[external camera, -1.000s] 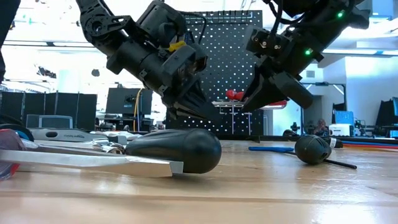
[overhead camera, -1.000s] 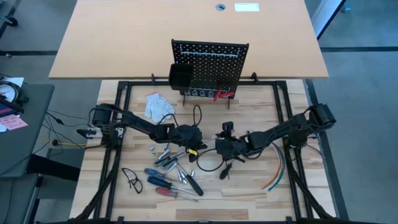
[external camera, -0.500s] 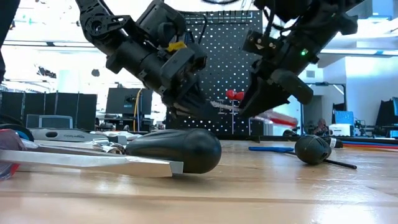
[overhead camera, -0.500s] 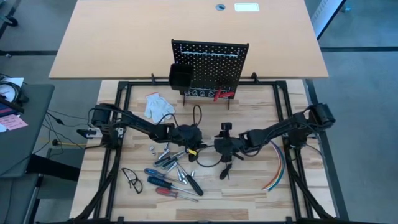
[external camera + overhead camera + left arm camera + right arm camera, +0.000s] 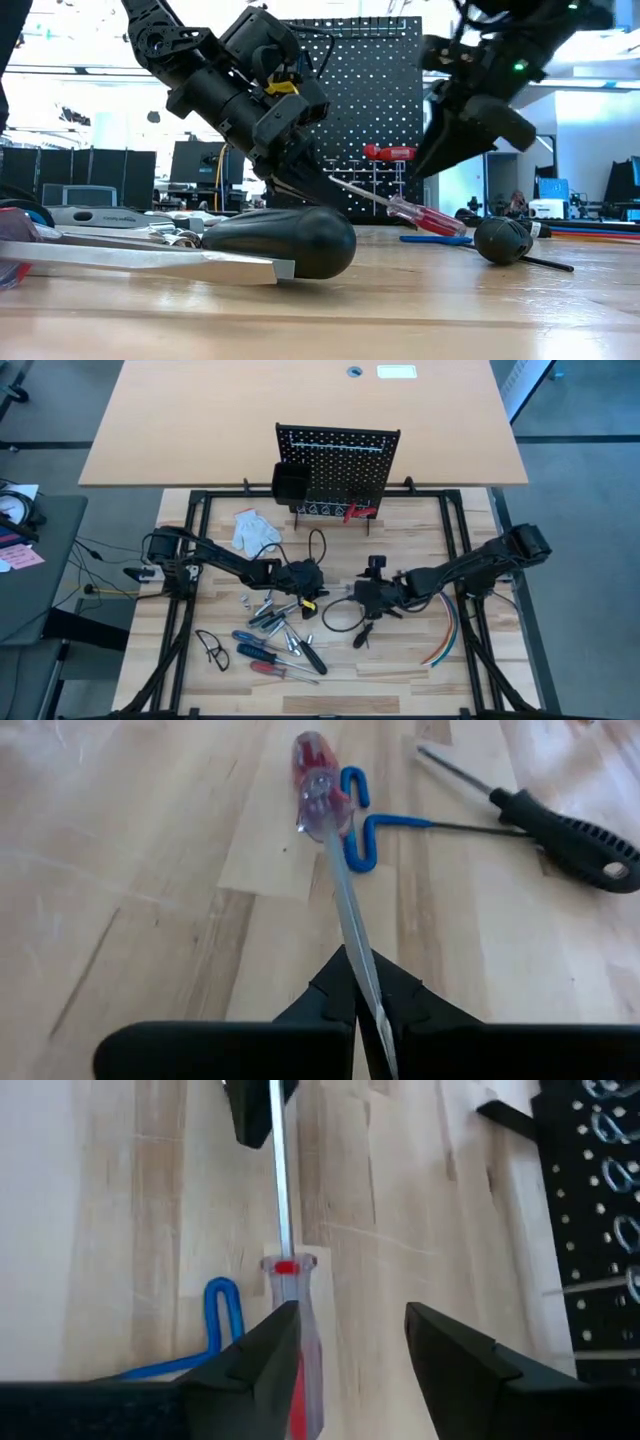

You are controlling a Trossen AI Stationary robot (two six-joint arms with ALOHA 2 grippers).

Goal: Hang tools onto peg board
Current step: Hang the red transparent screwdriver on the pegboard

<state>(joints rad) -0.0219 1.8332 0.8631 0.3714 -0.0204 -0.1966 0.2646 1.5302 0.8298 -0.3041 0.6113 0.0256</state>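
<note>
The black peg board (image 5: pixel 340 460) stands upright at the table's far side with a black bin (image 5: pixel 290 482) and red-handled pliers (image 5: pixel 358 512) hanging on it. My left gripper (image 5: pixel 318 600) is at mid-table, shut on a screwdriver (image 5: pixel 385 200) with a clear red handle. My right gripper (image 5: pixel 350 1350) is open a little above the handle, touching nothing. A blue T-handle key (image 5: pixel 360 830) and a black screwdriver (image 5: pixel 575 830) lie on the table under and beyond the handle. My left gripper pinches the screwdriver's bare metal shaft (image 5: pixel 362 982) near its tip end between the two fingers. The fingers come from the table's left, slanting down, and lie roughly along the shaft. The screwdriver sticks out toward the right, tilted, its handle (image 5: pixel 425 215) lowest and just above the table.
Several loose tools (image 5: pixel 275 625) lie near the table's front left, with safety glasses (image 5: pixel 212 648) beside them. A white glove (image 5: pixel 255 528) lies at the far left and coloured cables (image 5: pixel 445 625) at the right.
My right gripper has drawn back from the screwdriver's handle toward the table's right edge and now stands clear of it. The screwdriver stays in my left gripper, and its handle end has sunk lower toward the table.
</note>
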